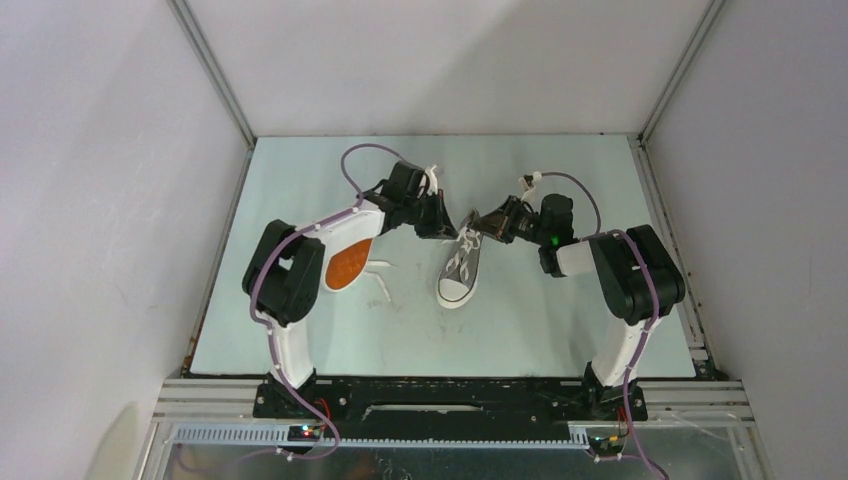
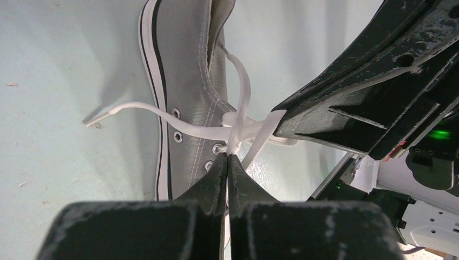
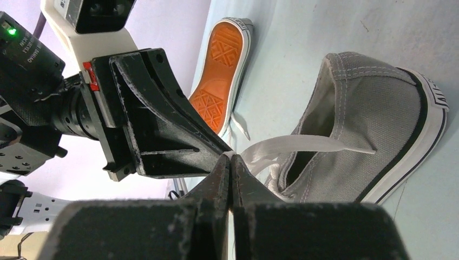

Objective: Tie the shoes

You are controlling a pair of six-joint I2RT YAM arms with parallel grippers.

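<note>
the left fingers (image 2: 215,181) are pressed together on a white lace (image 2: 200,129) just above the eyelets of the grey shoe (image 1: 460,270). the right fingers (image 3: 217,181) pinch another strand beside them. the shoe sits mid-surface (image 1: 540,330) (the other shoe (image 1: 348,266) lies sole-up to its left). an uneven pull could drag the light shoe or slip a strand free.

You're looking at a grey canvas shoe (image 1: 460,268) wearing white laces (image 2: 238,127) and white rubber with black striping. The other shoe (image 1: 349,265) is showing an orange, criss-cross-patterned sole. The counter (image 1: 540,320) is reading pale mint, and the left pincer (image 2: 228,157) and right pincer (image 3: 229,160) are looking scuffed black.
</note>
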